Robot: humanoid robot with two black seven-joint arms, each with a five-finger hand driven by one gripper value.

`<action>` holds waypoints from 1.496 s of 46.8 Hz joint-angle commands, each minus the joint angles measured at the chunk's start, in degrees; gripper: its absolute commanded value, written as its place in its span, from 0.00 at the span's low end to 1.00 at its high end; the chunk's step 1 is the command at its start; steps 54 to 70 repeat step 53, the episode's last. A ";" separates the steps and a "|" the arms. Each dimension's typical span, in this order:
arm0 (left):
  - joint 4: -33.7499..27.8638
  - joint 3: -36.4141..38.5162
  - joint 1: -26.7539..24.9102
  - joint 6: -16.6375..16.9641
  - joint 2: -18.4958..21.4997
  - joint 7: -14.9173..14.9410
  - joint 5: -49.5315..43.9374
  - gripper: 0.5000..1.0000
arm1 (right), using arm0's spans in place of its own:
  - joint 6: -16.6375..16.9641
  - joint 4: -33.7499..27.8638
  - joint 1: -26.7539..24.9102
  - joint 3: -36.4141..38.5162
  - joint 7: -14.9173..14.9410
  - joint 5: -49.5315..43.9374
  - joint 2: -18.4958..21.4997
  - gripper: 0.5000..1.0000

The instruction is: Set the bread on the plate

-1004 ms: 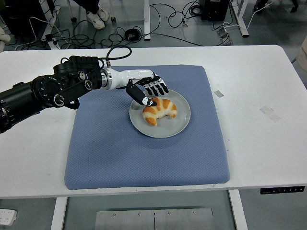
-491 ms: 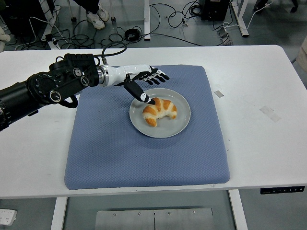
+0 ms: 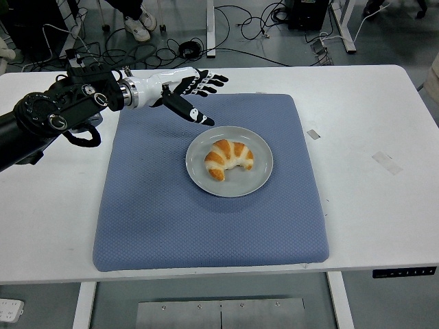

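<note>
A golden croissant point(image 3: 228, 158) lies on the grey round plate point(image 3: 259, 178), which sits in the upper middle of the blue mat point(image 3: 171, 212). My left hand point(image 3: 197, 92) hovers over the mat's far left part, up and to the left of the plate. Its fingers are spread and hold nothing, with the thumb point(image 3: 194, 113) pointing down toward the plate's rim. The black left forearm point(image 3: 48, 123) comes in from the left edge. The right arm is out of view.
The white table point(image 3: 384, 205) carries small tape marks point(image 3: 386, 162) on its right side. Cables and table legs lie on the floor beyond the far edge. A person's shoes point(image 3: 139, 27) show at the top.
My left hand has lifted off the croissant and drawn back up and to the left, away from the plate. The croissant stays on the plate.
</note>
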 commanded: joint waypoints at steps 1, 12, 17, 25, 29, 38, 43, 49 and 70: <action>0.51 -0.68 -0.07 0.02 0.56 0.00 -1.76 0.90 | 0.00 0.02 0.08 0.02 0.04 0.00 0.00 1.00; 4.38 -6.04 -0.25 -0.06 0.74 0.09 -3.08 0.90 | 0.00 0.02 -0.01 0.02 0.04 0.00 0.00 1.00; 4.47 -6.40 0.10 0.02 0.82 0.09 -3.08 0.90 | 0.00 0.02 -0.01 0.02 0.04 0.00 0.00 1.00; 4.56 -8.24 0.45 0.02 1.88 0.09 -5.89 0.91 | 0.00 0.02 -0.01 0.02 0.04 0.00 0.00 1.00; 4.56 -8.42 0.72 0.02 1.97 0.09 -7.39 0.92 | 0.00 0.02 -0.01 0.02 -0.05 0.00 0.00 1.00; 5.44 -8.51 1.07 0.02 1.97 0.09 -7.65 0.92 | 0.00 0.02 -0.01 0.02 0.04 0.00 0.00 1.00; 5.79 -8.60 1.24 0.02 1.97 0.09 -7.74 0.92 | 0.00 0.02 -0.01 0.02 0.04 0.00 0.00 1.00; 5.88 -8.77 1.33 0.02 1.97 0.09 -7.74 0.92 | 0.00 0.02 -0.01 0.02 0.04 0.00 0.00 1.00; 5.88 -8.77 1.33 0.02 1.97 0.09 -7.74 0.92 | 0.00 0.02 -0.18 0.02 0.04 0.00 0.00 1.00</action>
